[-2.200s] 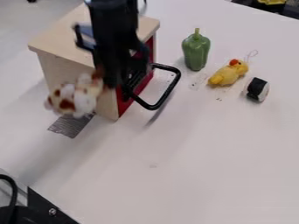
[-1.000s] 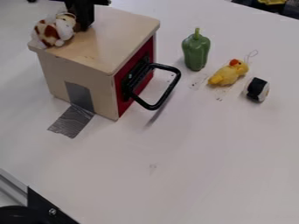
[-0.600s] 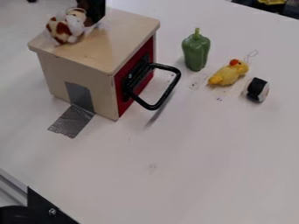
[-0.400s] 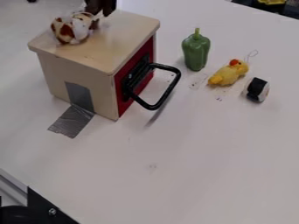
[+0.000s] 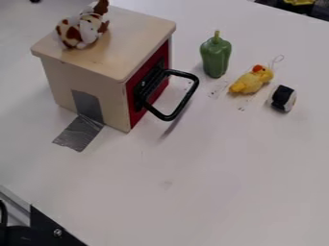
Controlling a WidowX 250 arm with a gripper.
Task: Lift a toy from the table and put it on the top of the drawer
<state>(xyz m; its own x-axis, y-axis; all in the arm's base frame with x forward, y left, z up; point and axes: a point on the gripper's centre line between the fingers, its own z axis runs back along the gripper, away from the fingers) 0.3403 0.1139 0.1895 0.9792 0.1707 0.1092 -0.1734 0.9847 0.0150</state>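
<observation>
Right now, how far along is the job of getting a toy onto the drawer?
Done, by the look of it: the brown-and-white plush toy sits on the pale wooden drawer top. In hand: nothing grips the toy. Left: probably nothing, since one toy was asked for.

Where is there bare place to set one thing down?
The table is widest open below the black handle and round toy, as pictured. The wooden box has bare top between the spotted toy and its red side. Crowded: the green pepper, yellow duck, round toy.
</observation>
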